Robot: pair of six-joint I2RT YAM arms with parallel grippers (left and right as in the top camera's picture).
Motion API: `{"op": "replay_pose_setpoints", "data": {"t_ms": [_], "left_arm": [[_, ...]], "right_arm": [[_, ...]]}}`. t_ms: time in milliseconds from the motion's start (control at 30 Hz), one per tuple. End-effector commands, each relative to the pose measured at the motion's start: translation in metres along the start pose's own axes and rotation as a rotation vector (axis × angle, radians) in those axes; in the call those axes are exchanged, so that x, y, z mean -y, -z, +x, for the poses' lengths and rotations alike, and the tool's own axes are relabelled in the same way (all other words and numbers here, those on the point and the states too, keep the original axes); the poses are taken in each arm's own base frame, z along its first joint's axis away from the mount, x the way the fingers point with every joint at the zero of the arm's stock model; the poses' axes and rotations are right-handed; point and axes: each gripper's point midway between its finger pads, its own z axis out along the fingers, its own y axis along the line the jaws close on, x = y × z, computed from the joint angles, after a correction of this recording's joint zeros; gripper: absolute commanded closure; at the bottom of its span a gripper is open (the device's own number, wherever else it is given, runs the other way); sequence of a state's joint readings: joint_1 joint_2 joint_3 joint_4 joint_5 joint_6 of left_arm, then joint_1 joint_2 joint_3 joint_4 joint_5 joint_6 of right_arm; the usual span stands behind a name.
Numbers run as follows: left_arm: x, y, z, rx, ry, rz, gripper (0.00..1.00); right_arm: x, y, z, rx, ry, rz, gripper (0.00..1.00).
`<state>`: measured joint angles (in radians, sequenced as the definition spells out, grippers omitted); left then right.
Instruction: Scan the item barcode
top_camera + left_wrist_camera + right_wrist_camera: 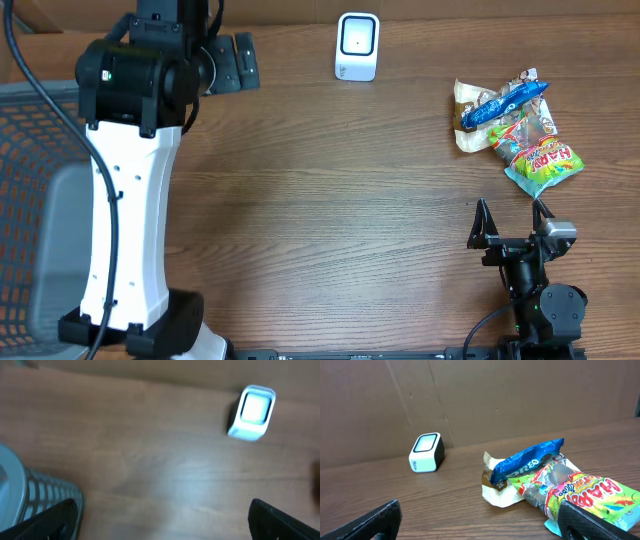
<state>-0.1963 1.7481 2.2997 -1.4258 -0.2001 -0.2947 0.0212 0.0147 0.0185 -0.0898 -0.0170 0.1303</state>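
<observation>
The left arm (130, 230) stands tall, 1 long white link rising from a black base joint to a bulky black wrist housing (130, 85). Off that wrist the left gripper (243, 63) points mostly down, at the table, jaws spread wide with nothing between them. On the left wrist camera its 2 dark fingers (52, 521) sit in the bottom corners, far apart. Over to the right arm (545, 300): all black, folded low and compact. The right gripper (511, 218) aims forward, 2 fingertips sticking out like prongs, jaws wide and empty. Its wrist view agrees, with fingers (370, 522) at both lower corners and a big gap between them.
</observation>
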Motion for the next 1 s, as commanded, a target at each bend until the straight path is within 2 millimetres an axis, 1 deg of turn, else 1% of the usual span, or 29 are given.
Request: {"op": "replay_pose_setpoints", "data": {"t_ms": [0, 100, 200, 267, 367, 433, 567, 633, 667, 700, 767, 800, 967], "left_arm": [[-0.006, 0.027, -0.009, 0.136, 0.010, 0.025, 0.00], [-0.005, 0.029, -0.006, 0.247, 0.020, 0.069, 0.00], [-0.005, 0.027, 0.007, 0.363, -0.021, 0.106, 0.00], [-0.009, 0.025, 0.022, 0.441, -0.065, 0.114, 0.00], [-0.018, 0.020, 0.052, 0.528, -0.164, 0.098, 0.01], [-0.024, 0.017, 0.071, 0.600, -0.199, 0.102, 0.00], [-0.032, 0.012, 0.103, 0.758, -0.244, 0.129, 0.00], [-0.035, 0.006, 0.119, 0.807, -0.271, 0.138, 0.00], [-0.038, 0.001, 0.131, 0.826, -0.285, 0.138, 0.00], [-0.040, -0.002, 0.138, 0.831, -0.295, 0.138, 0.00], [-0.045, -0.014, 0.158, 0.823, -0.324, 0.127, 0.00], [-0.051, -0.024, 0.176, 0.811, -0.347, 0.106, 0.00], [-0.062, -0.047, 0.215, 0.774, -0.400, 0.061, 0.00]], "right_arm": [[0.001, 0.000, 0.001, 0.009, 0.005, 0.005, 0.00], [0.001, 0.000, 0.001, 0.009, 0.005, 0.005, 0.00], [0.001, 0.000, 0.001, 0.009, 0.005, 0.005, 0.00], [0.001, 0.000, 0.001, 0.009, 0.005, 0.005, 0.00], [0.001, 0.000, 0.001, 0.009, 0.005, 0.005, 0.00], [0.001, 0.000, 0.001, 0.009, 0.005, 0.005, 0.00], [0.001, 0.000, 0.001, 0.009, 0.005, 0.005, 0.00], [0.001, 0.000, 0.001, 0.009, 0.005, 0.005, 0.00], [0.001, 0.000, 0.001, 0.009, 0.005, 0.005, 0.00], [0.001, 0.000, 0.001, 0.009, 0.005, 0.006, 0.00], [0.001, 0.000, 0.001, 0.009, 0.005, 0.005, 0.00], [0.001, 0.000, 0.001, 0.009, 0.005, 0.006, 0.00], [0.001, 0.000, 0.001, 0.009, 0.005, 0.005, 0.00]]}}
